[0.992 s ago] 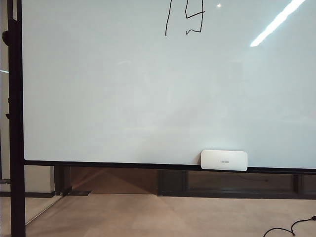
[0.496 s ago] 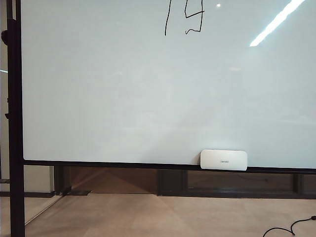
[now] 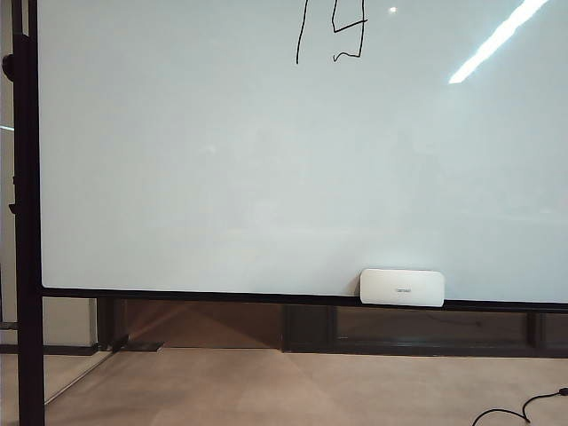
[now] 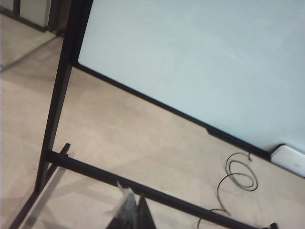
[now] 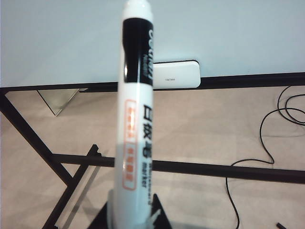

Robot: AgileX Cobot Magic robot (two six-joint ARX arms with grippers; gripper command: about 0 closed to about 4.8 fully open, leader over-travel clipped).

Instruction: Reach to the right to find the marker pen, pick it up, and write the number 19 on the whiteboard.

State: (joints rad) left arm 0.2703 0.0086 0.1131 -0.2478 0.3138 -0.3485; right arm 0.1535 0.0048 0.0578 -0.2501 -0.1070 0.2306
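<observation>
The whiteboard [image 3: 222, 177] fills the exterior view, and the number 19 [image 3: 330, 35] is drawn in thin black strokes at its top edge. Neither gripper appears in that view. In the right wrist view my right gripper [image 5: 133, 210] is shut on the marker pen [image 5: 136, 124], a white barrel with a black band and a white capped end. It points up toward the whiteboard [image 5: 238, 33] and stays apart from it. My left gripper [image 4: 136, 212] is shut with nothing held, its dark tips over the floor below the whiteboard [image 4: 200, 57].
A small white rounded block [image 3: 402, 287] rests on the board's lower frame, also visible as the block [image 5: 174, 75]. Black stand bars [image 5: 190, 168] cross the beige floor, and a black post [image 3: 27, 222] rises at the left. A loose black cable [image 4: 240, 174] coils on the floor.
The board sits a touch further left in the exterior view than a second ago, and faint reflections on it have drifted. No arm shows there.
</observation>
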